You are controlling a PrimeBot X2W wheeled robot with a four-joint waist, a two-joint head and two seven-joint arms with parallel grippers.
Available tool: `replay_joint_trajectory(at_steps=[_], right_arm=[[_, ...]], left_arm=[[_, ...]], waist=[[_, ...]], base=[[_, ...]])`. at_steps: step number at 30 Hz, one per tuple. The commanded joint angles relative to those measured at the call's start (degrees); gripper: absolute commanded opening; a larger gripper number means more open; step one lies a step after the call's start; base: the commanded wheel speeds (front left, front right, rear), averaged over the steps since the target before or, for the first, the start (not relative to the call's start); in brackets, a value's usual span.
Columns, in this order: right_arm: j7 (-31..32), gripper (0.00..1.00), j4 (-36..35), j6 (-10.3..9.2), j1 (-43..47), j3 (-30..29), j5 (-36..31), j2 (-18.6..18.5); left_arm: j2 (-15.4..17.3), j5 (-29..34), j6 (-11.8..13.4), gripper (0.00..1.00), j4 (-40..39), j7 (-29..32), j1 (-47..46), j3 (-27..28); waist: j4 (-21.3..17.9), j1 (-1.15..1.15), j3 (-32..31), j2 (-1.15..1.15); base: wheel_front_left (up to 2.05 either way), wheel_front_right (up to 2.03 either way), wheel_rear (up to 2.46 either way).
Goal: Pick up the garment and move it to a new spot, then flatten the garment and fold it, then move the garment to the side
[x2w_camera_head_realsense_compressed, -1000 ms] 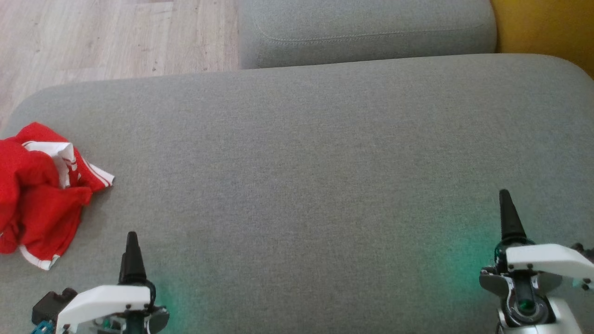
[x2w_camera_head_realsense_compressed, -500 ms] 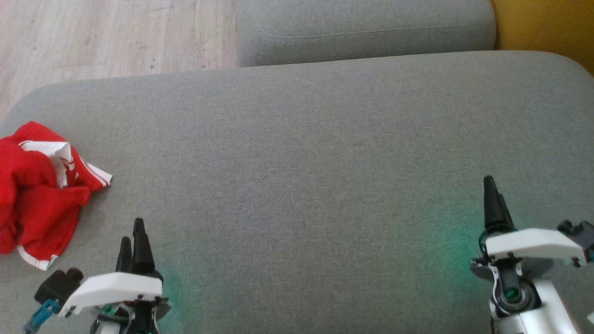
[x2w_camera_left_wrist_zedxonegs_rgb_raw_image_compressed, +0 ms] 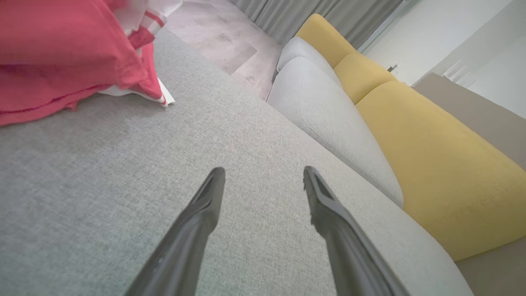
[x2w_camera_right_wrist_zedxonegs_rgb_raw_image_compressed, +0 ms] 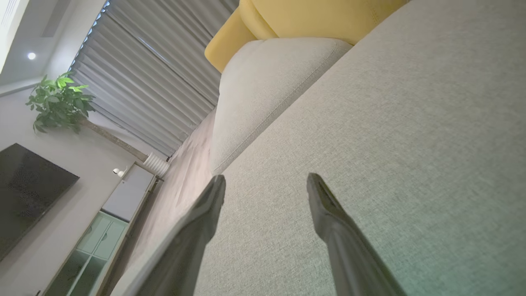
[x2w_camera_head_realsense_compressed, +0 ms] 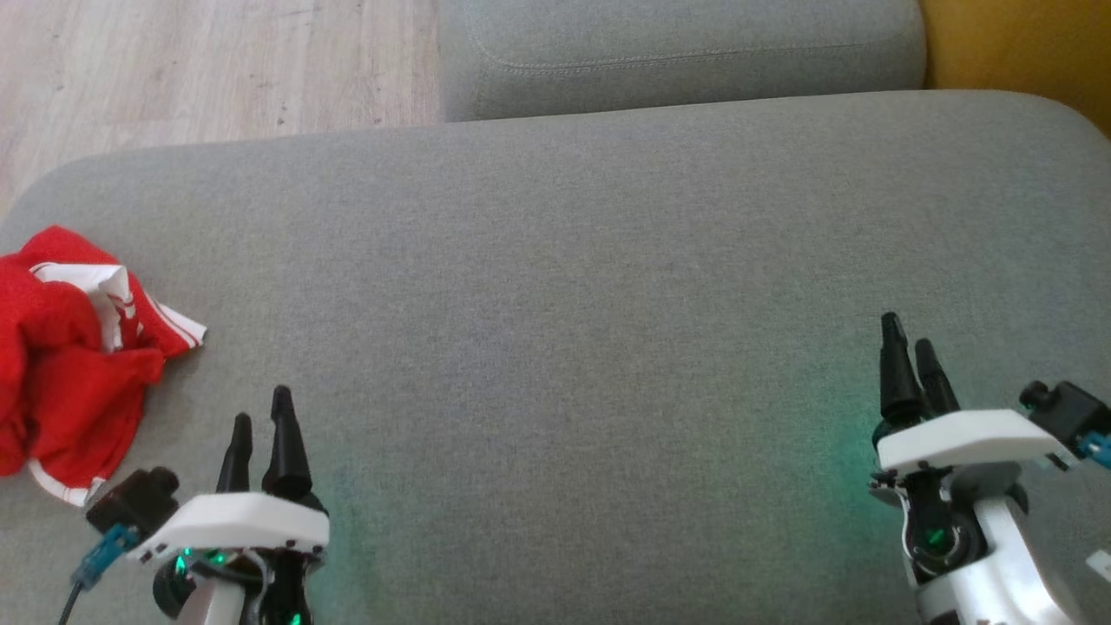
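Since a second ago, our left gripper (x2w_camera_head_realsense_compressed: 260, 406) and right gripper (x2w_camera_head_realsense_compressed: 907, 332) have both slid forward over the grey seat cushion (x2w_camera_head_realsense_compressed: 555, 260) and turned, so each shows two dark fingers where one showed. The cushion is broad and plain. The red garment (x2w_camera_head_realsense_compressed: 69, 373), trimmed in white, lies crumpled at the cushion's left edge, near the left gripper but apart from it. The left gripper, over the cushion's near left part, is spread and holds nothing. The right gripper, over the near right part, is likewise spread and empty.
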Motion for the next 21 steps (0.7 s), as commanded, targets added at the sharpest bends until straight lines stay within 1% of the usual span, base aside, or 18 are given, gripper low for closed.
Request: replay_joint_trajectory(at_steps=[1, 3, 12, 19, 21], right_arm=[[-0.97, 1.00, -1.36, -0.02, -4.55, 1.22, -2.66, -1.14], [-1.14, 1.00, -1.27, -0.02, -4.76, 1.29, -3.36, -1.05], [-2.66, 1.00, 0.15, -0.03, -7.28, 2.96, -9.93, -1.25], [-3.85, 1.00, 2.01, -0.03, -9.13, 3.66, -16.34, -1.24], [-4.35, 1.00, 3.09, -0.03, -9.92, 3.61, -19.24, -1.13]], left_arm=[[1.19, 2.83, -0.22, 1.00, -1.17, -0.86, -3.55, 0.23], [1.17, 3.63, -0.23, 1.00, -1.00, -1.03, -3.74, 0.11], [1.25, 10.97, -0.19, 1.00, 0.45, -2.55, -5.70, -0.21], [1.29, 16.50, -0.09, 1.00, 1.73, -3.72, -6.88, -0.31], [1.37, 18.76, -0.05, 1.00, 2.44, -4.23, -7.44, -0.30]], waist=[[-0.01, 0.00, 0.07, 0.00], [-0.02, 0.00, 0.11, 0.00], [-0.04, 0.00, 0.46, 0.00], [0.07, 0.00, 0.62, 0.00], [0.00, 0.00, 0.77, 0.00]], base=[[0.00, 0.00, 0.00], [0.00, 0.00, 0.00], [0.00, 0.00, 0.00], [0.00, 0.00, 0.00], [0.00, 0.00, 0.00]])
